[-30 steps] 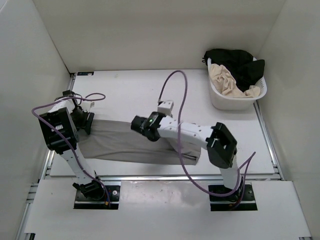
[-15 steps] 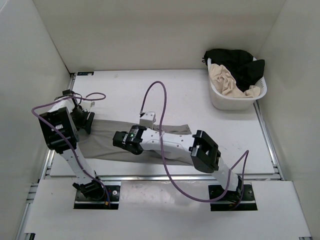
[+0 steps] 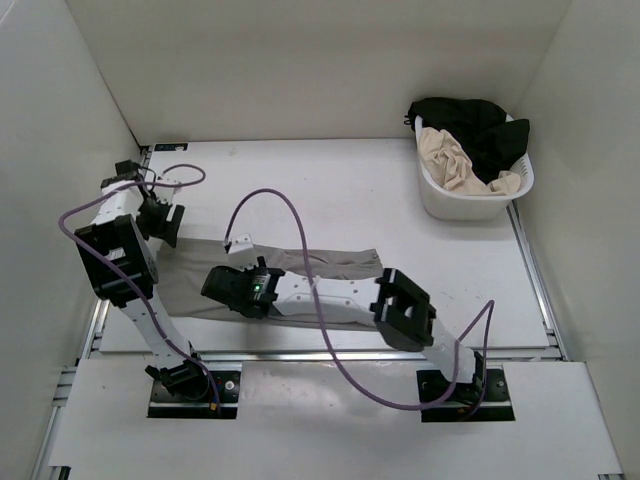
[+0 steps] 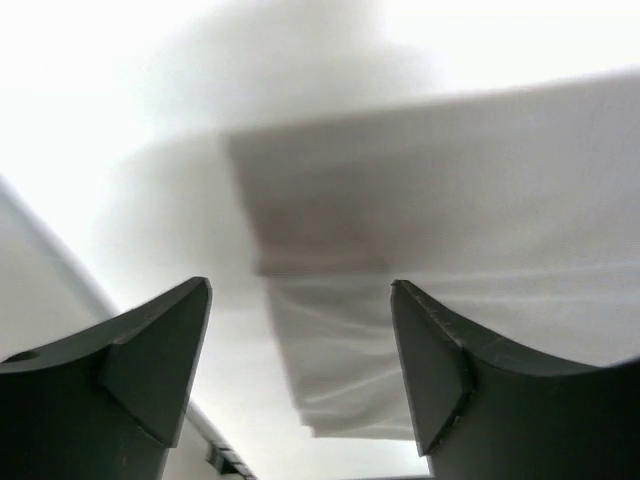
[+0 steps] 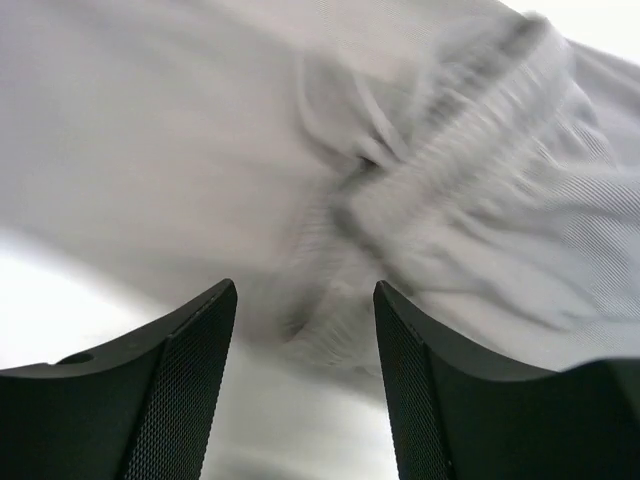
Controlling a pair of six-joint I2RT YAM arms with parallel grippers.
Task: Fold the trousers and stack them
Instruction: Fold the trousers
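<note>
The left gripper (image 4: pixel 300 290) hung released over a folded edge of the trousers (image 3: pixel 340 265); the right gripper (image 5: pixel 305 290) (also released) hovered above their drawstring waistband.

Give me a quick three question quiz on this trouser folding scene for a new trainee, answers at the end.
1. True or false: the grey trousers lie inside the white basket.
2. What does the basket hold? A) a beige garment and a black garment B) towels C) nothing
3. Fill in: the left pincer and the right pincer both stand ____.
Key: 1 false; 2 A; 3 open.
</note>
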